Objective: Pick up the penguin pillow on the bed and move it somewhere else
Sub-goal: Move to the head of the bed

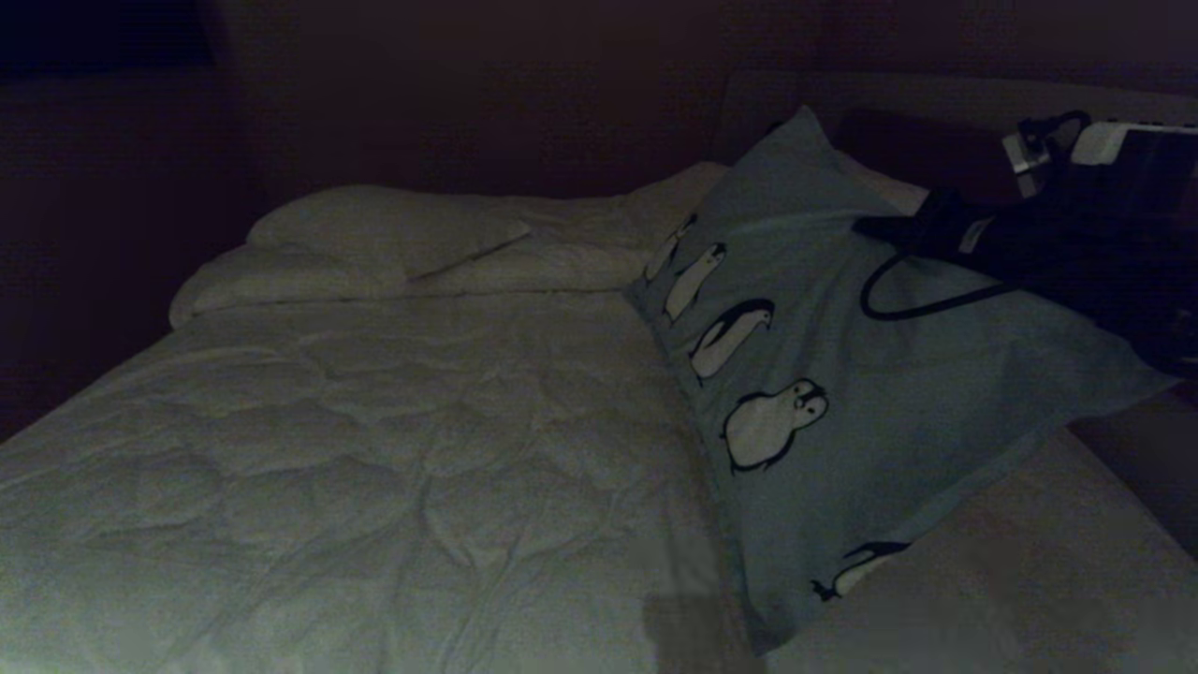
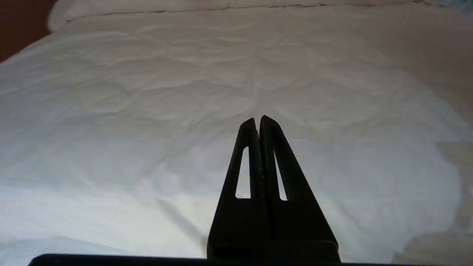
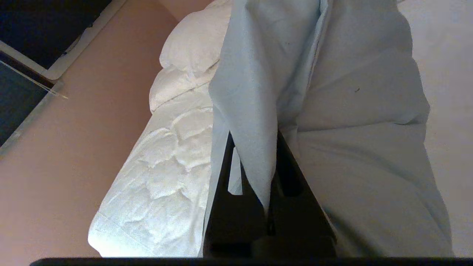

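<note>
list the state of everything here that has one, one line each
penguin pillow: lifted at its right side, tilted, lower end on the bed
right hand: shut on a fold of the penguin pillow
left hand: shut, holding nothing, over the comforter
comforter: spread flat, wrinkled
white pillows: lying at the head of the bed

Grey-blue penguin pillow, white bed

From my head camera the room is very dim: a dark wall runs behind everything, nearly black toward the left. My right wrist camera is brighter, showing a pinkish-tan wall with a dark pane in a pale frame.
</note>
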Robot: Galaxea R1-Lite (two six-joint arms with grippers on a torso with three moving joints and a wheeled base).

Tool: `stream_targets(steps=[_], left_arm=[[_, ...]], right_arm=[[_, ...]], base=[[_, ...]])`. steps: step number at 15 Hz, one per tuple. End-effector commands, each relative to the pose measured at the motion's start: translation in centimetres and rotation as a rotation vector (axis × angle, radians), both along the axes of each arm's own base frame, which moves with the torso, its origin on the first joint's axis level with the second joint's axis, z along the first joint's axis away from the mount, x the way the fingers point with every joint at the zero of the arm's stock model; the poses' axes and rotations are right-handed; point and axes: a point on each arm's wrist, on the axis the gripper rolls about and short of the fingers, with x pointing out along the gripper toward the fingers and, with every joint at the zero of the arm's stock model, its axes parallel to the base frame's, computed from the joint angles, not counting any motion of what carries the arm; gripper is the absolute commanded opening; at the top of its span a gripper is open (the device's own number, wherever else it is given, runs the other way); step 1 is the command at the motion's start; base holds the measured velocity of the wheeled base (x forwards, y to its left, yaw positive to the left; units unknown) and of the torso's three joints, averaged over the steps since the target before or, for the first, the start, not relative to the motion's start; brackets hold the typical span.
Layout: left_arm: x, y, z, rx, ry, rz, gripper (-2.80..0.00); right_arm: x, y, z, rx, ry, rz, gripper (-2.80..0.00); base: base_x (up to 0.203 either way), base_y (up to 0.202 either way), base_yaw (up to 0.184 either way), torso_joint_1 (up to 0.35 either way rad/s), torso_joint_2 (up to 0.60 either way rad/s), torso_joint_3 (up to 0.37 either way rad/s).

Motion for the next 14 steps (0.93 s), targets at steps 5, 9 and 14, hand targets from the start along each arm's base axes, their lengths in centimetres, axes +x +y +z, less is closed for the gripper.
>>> stream_targets(steps=[5, 9, 14], left_arm=[[0.0, 0.0, 0.0, -0.003, 0.001, 0.001, -2.80], [0.0, 0.0, 0.0, -0.003, 0.001, 0.001, -2.80], [0.0, 0.0, 0.0, -0.003, 0.001, 0.001, -2.80]], right_arm=[[0.9, -1.1, -0.3, 0.000, 0.000, -0.041, -2.80], [2.1, -4.4, -0.4, -0.001, -0.008, -0.133, -2.80], [4.0, -10.4, -1.3, -0.005, -0.003, -0.278, -2.80]], base=[[0.000, -0.152, 0.001, 0.002, 0.00, 0.003], [0.000, 0.000, 0.000, 0.000, 0.00, 0.000], [0.000, 0.000, 0.000, 0.000, 0.00, 0.000]])
